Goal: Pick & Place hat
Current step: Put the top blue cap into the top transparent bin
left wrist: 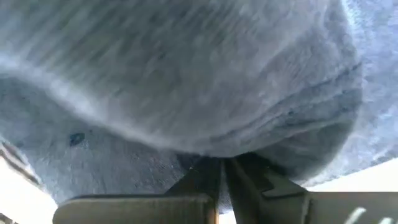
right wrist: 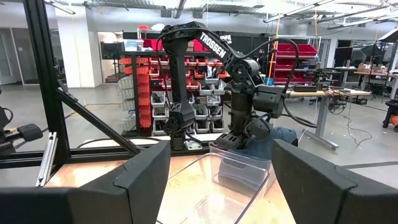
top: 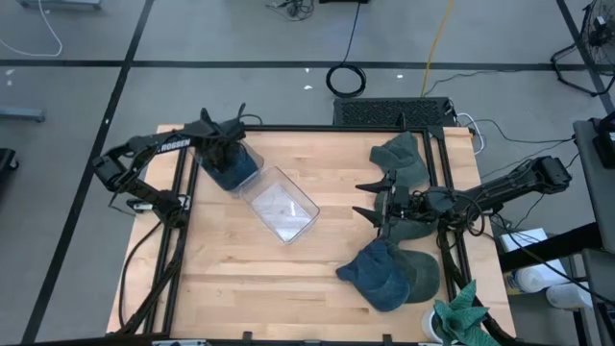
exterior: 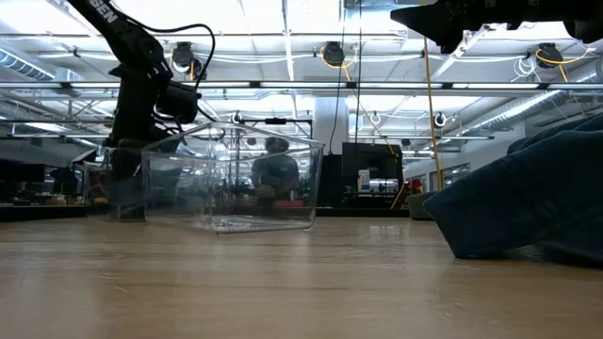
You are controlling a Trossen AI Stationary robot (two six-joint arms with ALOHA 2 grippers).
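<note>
Fabric of a blue hat [left wrist: 186,81] fills the left wrist view, and the left gripper [top: 223,146] is pinched almost fully together on a fold of it. From above, this hat [top: 233,169] hangs just under the claw, at the far-left end of the clear plastic bin [top: 281,205]. The bin's long axis runs diagonally away from the claw, toward the table's [top: 288,279] middle and near side. The hat is bunched up, so I cannot tell which way its brim points. Whether it is already inside the bin or only at its rim is also not clear. The rest of the bin looks to hold nothing.

The right gripper [top: 375,202] waits well apart, across the bin from the left claw, its fingers spread wide and holding nothing. Around it lie a green hat [top: 404,159], another blue hat [top: 377,274] and an olive hat [top: 423,274].
</note>
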